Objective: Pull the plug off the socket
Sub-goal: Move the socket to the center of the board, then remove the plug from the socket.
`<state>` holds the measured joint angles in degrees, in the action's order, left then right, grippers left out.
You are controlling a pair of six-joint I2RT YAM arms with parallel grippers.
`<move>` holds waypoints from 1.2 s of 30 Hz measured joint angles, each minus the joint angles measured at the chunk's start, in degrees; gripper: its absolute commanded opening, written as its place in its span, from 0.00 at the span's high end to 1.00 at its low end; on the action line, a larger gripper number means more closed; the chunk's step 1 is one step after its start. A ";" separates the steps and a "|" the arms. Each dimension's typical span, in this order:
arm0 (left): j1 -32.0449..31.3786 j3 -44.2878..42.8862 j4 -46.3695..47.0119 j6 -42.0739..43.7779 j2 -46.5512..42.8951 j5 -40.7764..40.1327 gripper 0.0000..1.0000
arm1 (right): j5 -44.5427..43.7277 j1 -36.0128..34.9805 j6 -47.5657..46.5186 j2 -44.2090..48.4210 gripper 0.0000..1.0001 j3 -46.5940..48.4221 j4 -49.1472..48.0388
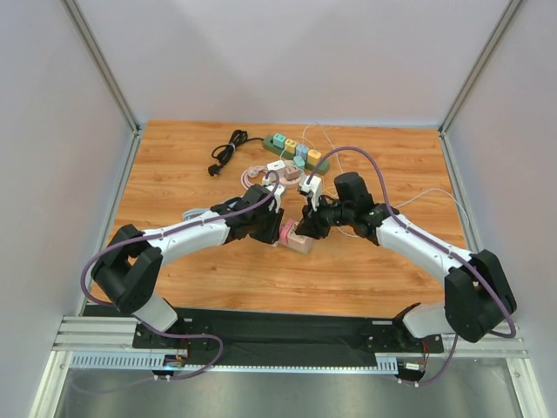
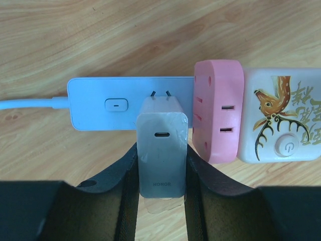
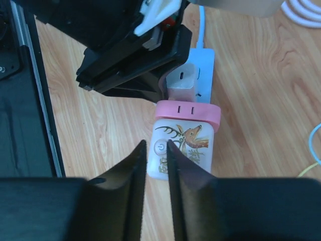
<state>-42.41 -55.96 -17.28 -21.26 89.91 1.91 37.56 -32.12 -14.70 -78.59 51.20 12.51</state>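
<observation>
A grey charger plug (image 2: 161, 145) sits between my left gripper's (image 2: 161, 168) fingers, which are shut on its sides. Its two metal prongs (image 2: 160, 94) are bared against the light blue power strip (image 2: 100, 103); I cannot tell whether their tips are still in the socket. A pink-and-white cube socket with a deer print (image 2: 281, 115) lies to the right of the plug. My right gripper (image 3: 156, 146) is closing, its tips over the cube's (image 3: 193, 145) power button end. In the top view both grippers, left (image 1: 275, 225) and right (image 1: 306, 225), meet at the cube (image 1: 298, 241).
A green power strip with coloured adapters (image 1: 296, 150) lies at the back, with a black coiled cable (image 1: 226, 151) to its left. White and pink cables (image 1: 261, 174) lie behind the grippers. Thin wires (image 1: 418, 198) trail to the right. Grey walls enclose the table.
</observation>
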 measured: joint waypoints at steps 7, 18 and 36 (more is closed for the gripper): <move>-1.51 1.38 1.99 -1.51 -0.42 -2.36 1.00 | 5.11 0.00 7.82 -7.82 1.00 -0.22 -3.02; -4.09 2.25 2.84 -1.05 -0.42 -6.40 1.00 | 14.21 1.86 17.88 -15.26 1.00 -0.68 -8.72; -5.07 2.36 3.15 4.52 -0.24 -7.41 1.00 | 25.77 6.80 30.29 -25.33 1.00 3.30 -13.86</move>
<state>-47.48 -53.60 -14.13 -16.73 89.67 -5.50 63.33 -25.32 15.59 -103.92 54.50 -1.34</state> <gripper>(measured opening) 0.410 0.003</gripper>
